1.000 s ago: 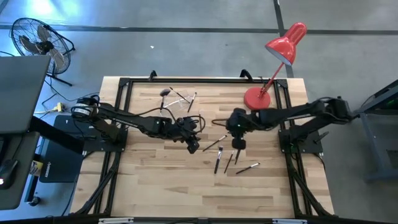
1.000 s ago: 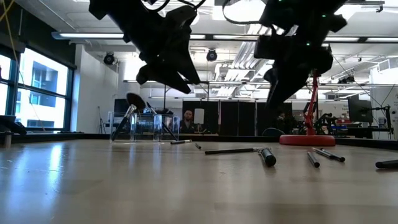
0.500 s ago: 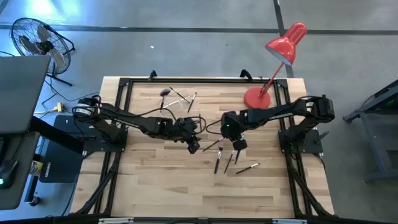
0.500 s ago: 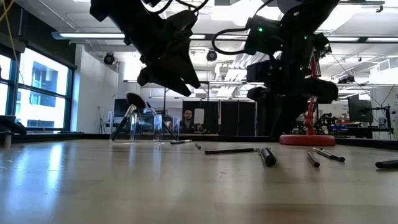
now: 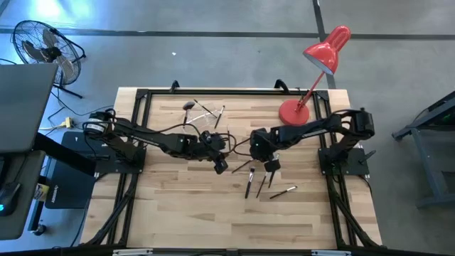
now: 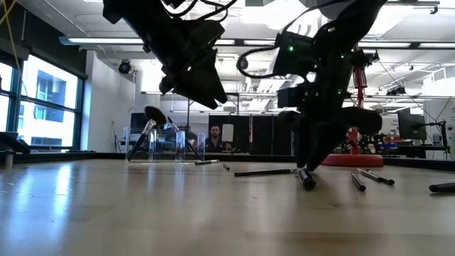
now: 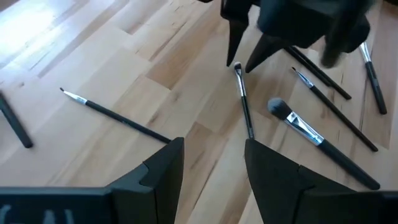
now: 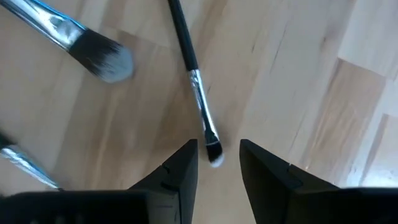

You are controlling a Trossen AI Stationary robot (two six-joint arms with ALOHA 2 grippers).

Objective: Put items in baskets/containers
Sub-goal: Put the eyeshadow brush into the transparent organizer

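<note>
We see the right gripper (image 8: 217, 163) low over the table (image 5: 178, 213), fingers apart astride the tip of a slim brush (image 8: 193, 81), more brushes (image 5: 250, 183) lying beside it, the left gripper (image 7: 211, 165) open nearby, the clear holder (image 6: 165, 145) farther back holding a fan brush (image 6: 148, 122).

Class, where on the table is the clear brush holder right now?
In the high view the clear brush holder stands toward the table's far edge, left of centre, brushes leaning around it, well left of the red desk lamp and beyond the left gripper.
</note>
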